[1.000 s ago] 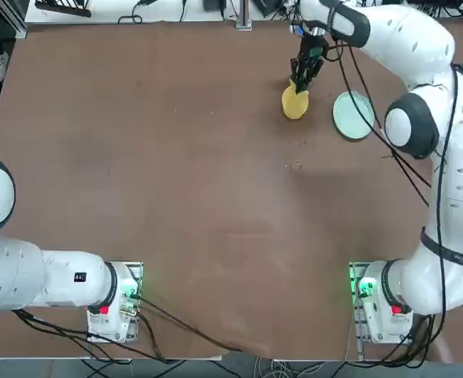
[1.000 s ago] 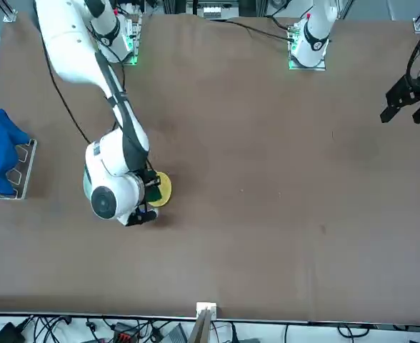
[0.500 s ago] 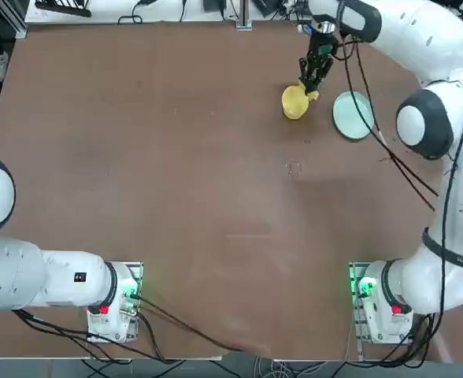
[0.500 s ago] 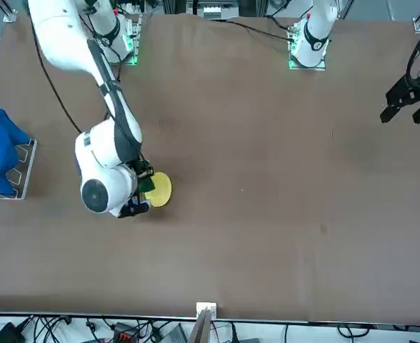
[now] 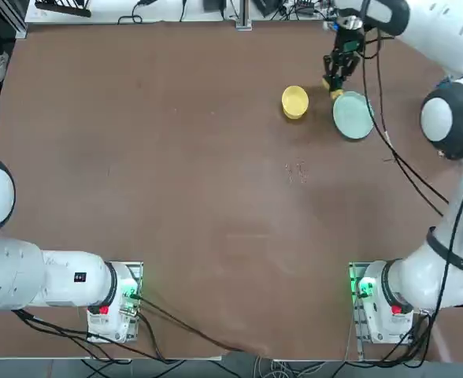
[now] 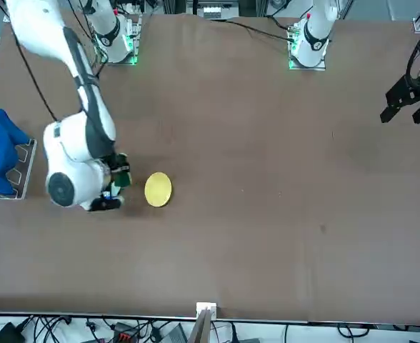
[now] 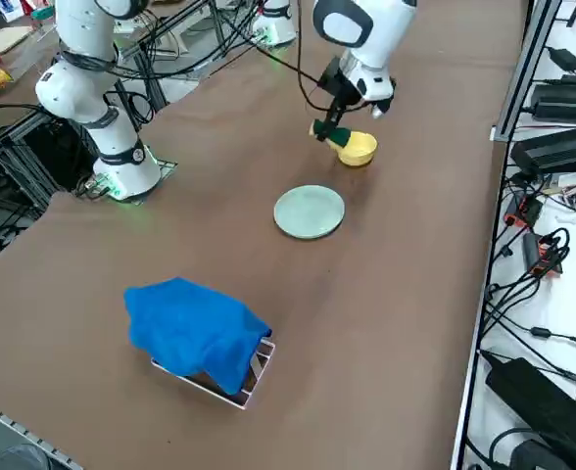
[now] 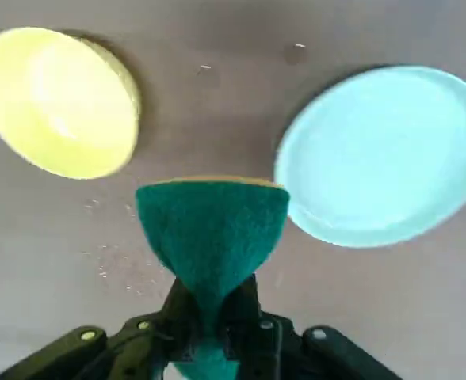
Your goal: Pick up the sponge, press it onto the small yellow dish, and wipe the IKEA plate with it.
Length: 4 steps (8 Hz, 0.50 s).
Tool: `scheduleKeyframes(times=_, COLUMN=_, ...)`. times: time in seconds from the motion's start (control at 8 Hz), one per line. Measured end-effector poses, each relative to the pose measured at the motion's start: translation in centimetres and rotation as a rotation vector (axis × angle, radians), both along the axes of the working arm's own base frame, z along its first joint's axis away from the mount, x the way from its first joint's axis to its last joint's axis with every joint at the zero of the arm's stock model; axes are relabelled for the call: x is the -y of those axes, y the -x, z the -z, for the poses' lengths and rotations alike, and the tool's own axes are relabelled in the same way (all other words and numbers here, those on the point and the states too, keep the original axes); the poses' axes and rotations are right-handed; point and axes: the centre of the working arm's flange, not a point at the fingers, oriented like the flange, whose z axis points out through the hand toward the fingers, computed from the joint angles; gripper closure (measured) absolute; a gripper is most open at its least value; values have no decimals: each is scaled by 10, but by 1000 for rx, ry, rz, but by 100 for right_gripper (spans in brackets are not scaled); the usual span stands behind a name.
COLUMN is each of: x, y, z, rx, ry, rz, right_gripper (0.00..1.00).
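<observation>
1. Clearly, we see the right gripper (image 8: 217,297) clamped on the sponge (image 8: 213,229), its two fingers squeezing the block between them so that it flares out broadly beyond their tips.
2. We see mostly the sponge's dark green scouring side in the wrist view, with a thin line of yellow foam along its outer edge.
3. From overhead, we find the gripper and sponge by the far edge of the IKEA plate (image 5: 353,116), on the side toward the small yellow dish (image 5: 295,101); we cannot tell whether the sponge touches the plate.
4. We see the dish standing upright on the brown table (image 5: 200,197), to the left of the plate and apart from it, its hollow facing up.
5. We see the pale blue-green plate lying flat, face up, with its raised rim showing all round in the right side view.
6. Small shiny droplets (image 8: 122,269) dot the tabletop near the dish, as we see from the wrist.
7. Well apart from the dish, on the plate's other side, we notice a blue cloth (image 7: 195,328) draped over a white rack (image 7: 244,397).
</observation>
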Motion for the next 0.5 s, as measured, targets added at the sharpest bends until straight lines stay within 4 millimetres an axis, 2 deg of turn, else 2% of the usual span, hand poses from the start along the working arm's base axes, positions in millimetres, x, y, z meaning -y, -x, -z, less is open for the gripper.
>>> scheduleKeyframes(times=0.25, x=35, y=5, z=15, rx=13, ry=1, rz=33, right_gripper=83)
scheduleKeyframes(times=0.5, x=69, y=21, z=53, rx=62, ry=-15, rz=43, right_gripper=83)
